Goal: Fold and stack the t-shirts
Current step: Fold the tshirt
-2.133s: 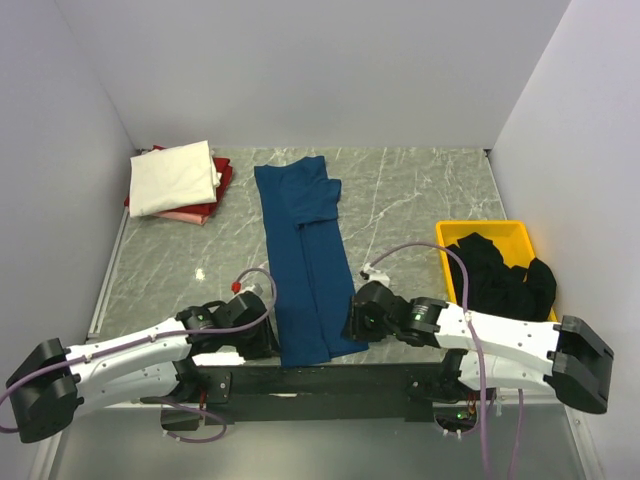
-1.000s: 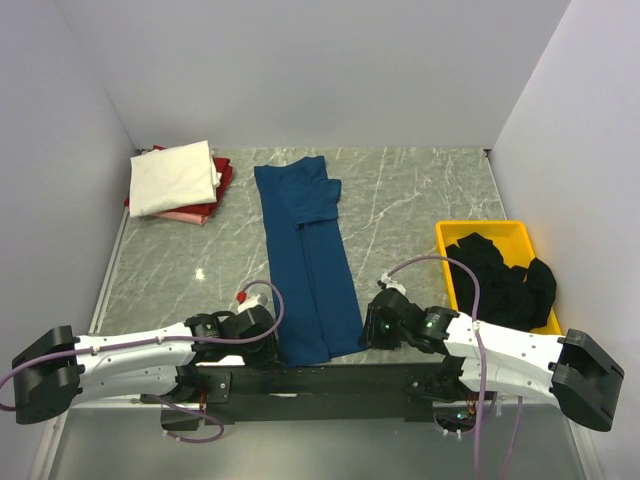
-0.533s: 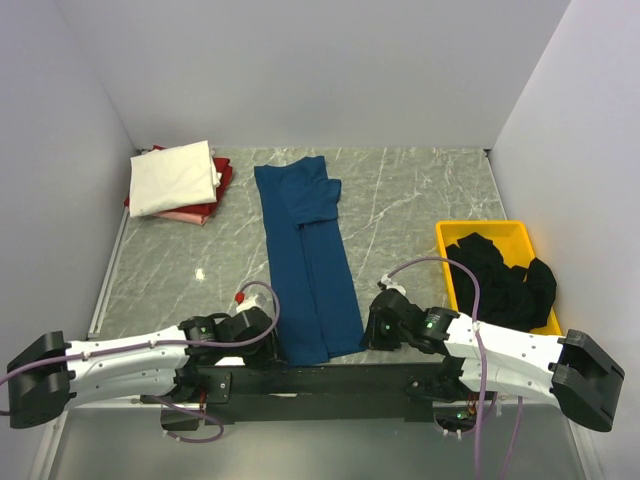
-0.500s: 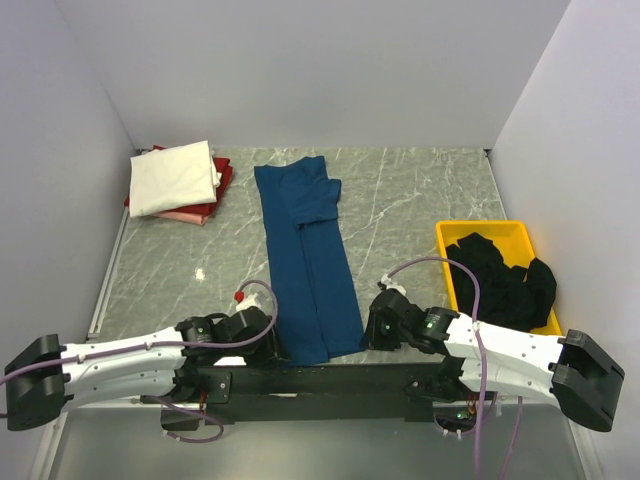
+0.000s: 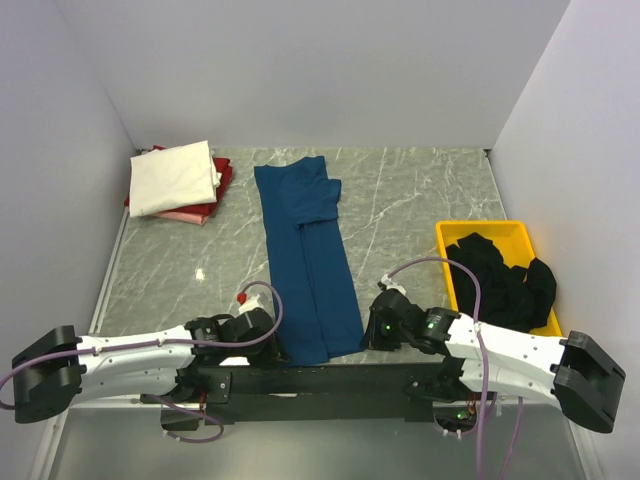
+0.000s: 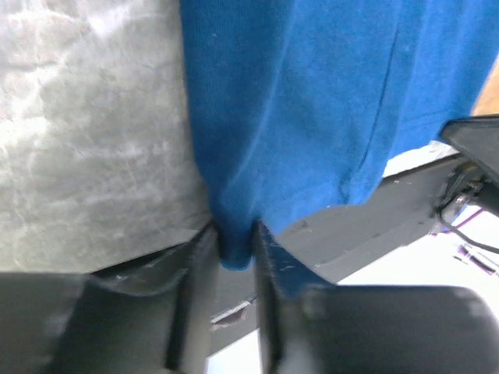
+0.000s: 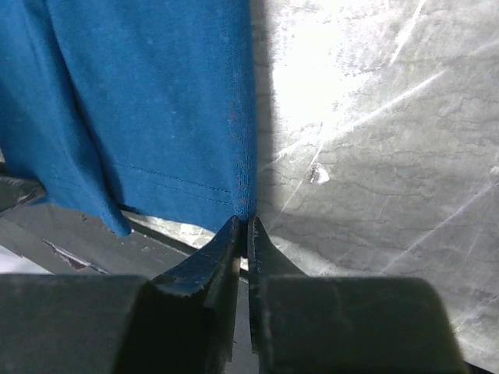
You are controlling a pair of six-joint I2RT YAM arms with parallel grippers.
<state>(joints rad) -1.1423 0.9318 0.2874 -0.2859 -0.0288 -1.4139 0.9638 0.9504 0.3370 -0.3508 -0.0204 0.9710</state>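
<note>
Table (image 5: pixel 420 200): grey marble-patterned top with white veins, seen in all three views
Tray (image 5: pixel 452 232): yellow plastic, rectangular, on the right side of the table, just beside the right wall
Walls (image 5: pixel 300 70): plain pale grey, closing in the table at the back, left and right
Speck (image 5: pixel 200 273): small white bit on the table's left half, well apart from the tray
Rail (image 5: pixel 330 378): black bar along the table's near edge
Left rim (image 5: pixel 108 275): thin metal strip along the table's left edge
</note>
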